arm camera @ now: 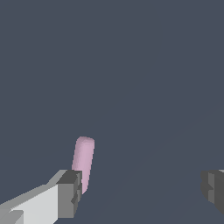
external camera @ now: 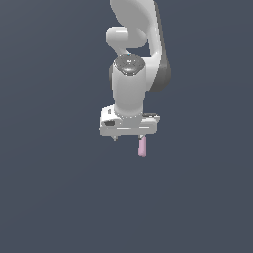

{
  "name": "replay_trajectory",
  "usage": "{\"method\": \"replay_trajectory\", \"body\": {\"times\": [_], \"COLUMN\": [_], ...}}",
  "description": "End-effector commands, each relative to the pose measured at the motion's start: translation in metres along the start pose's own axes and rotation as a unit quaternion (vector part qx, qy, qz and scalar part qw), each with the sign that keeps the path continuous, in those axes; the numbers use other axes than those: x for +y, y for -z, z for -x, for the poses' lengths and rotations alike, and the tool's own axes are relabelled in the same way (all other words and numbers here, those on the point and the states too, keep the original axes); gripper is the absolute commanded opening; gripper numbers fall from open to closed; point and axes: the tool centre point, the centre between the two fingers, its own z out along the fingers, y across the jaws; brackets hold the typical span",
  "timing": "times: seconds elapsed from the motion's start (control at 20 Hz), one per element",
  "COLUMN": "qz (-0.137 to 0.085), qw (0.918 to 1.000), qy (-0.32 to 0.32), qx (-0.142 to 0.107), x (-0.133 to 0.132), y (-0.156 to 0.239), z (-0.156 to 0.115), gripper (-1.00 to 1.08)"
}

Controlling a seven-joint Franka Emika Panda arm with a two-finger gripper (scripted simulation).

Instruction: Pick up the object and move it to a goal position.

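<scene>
Plain dark slate-grey background fills both views, with no visible edge or seam. One white arm (external camera: 129,74) reaches down, ending in one gripper (external camera: 128,139) whose two dark-tipped fingers (arm camera: 70,192) are spread wide apart, clasping nothing. One pink rod (external camera: 142,147) lies right beside the finger on the exterior view's right, seemingly touching its pad, extending beyond the fingertip and well apart from the other finger.
</scene>
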Motion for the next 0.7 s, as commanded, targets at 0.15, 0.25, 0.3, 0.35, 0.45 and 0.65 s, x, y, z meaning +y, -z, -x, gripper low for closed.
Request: {"method": "replay_trajectory", "body": {"times": [0.15, 0.25, 0.3, 0.35, 0.45, 0.65], "qz": [0.0, 0.0, -0.001, -0.001, -0.001, -0.001], "qw": [1.0, 1.0, 1.0, 0.9999, 0.9998, 0.9993], "qy": [-0.003, -0.006, -0.009, -0.011, -0.018, -0.035], "qx": [-0.001, -0.001, -0.002, -0.003, -0.004, -0.008], "x": [-0.002, -0.007, -0.009, -0.012, -0.019, -0.038], "y": [-0.004, -0.01, -0.013, -0.017, -0.027, -0.053], "z": [0.001, 0.003, 0.004, 0.006, 0.01, 0.022], "gripper": [1.0, 1.0, 1.0, 1.0, 1.0, 1.0]}}
